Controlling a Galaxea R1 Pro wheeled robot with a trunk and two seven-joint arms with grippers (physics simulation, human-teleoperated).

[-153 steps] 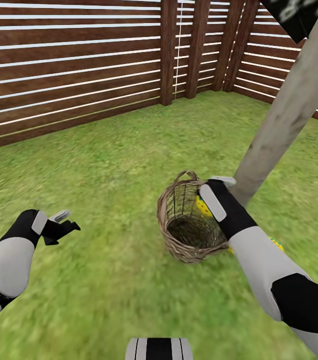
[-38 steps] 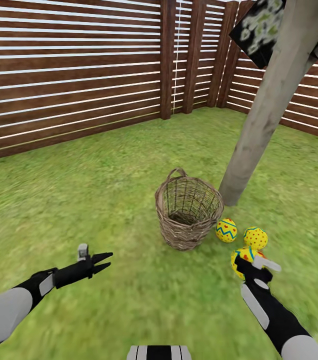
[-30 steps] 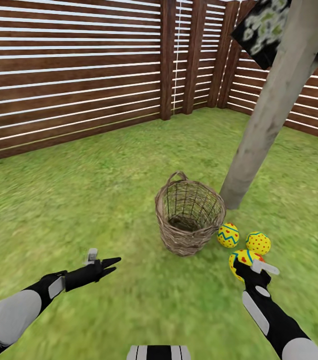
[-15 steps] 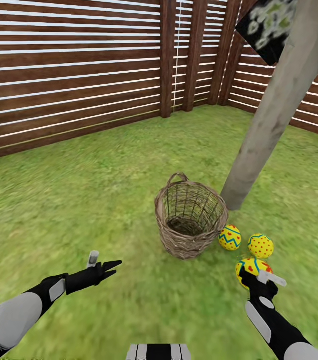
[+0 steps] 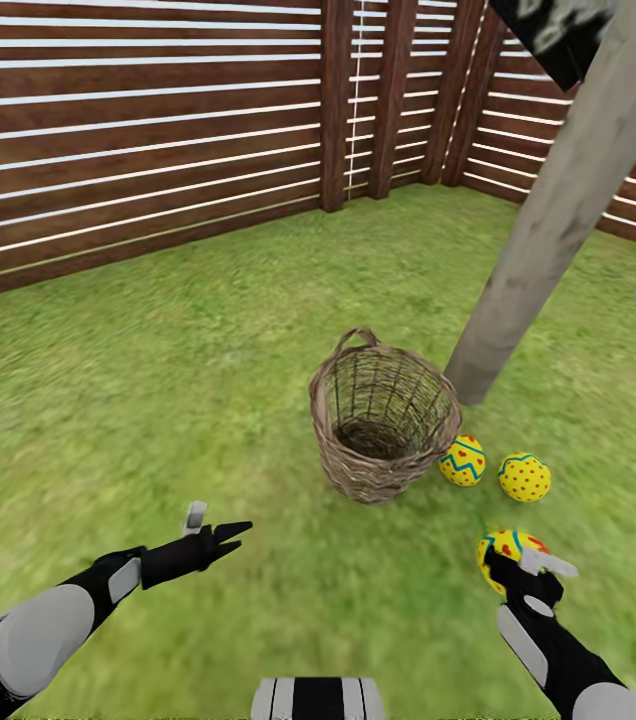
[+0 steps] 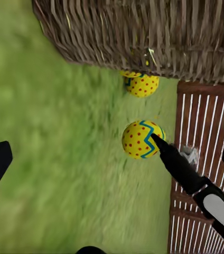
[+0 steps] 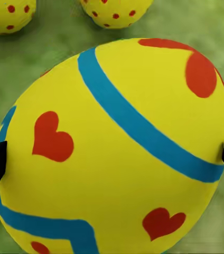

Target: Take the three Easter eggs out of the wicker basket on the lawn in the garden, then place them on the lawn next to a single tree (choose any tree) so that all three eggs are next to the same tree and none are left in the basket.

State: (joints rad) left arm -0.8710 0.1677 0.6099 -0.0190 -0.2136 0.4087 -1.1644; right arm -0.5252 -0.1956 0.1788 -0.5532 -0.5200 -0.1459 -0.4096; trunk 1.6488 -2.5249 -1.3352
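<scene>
From the head we look forward and down over the lawn toward the wicker basket and fence. Our left wrist camera looks low across the grass at the same basket. Our right wrist camera sits very close on one egg.

Mottled green lawn runs back to a slatted brown fence. On the grass stands the basket, upright, with the tree trunk rooted just behind it. Two eggs lie on the grass beside the basket: a zigzag egg touching it, a dotted egg near that one.
</scene>
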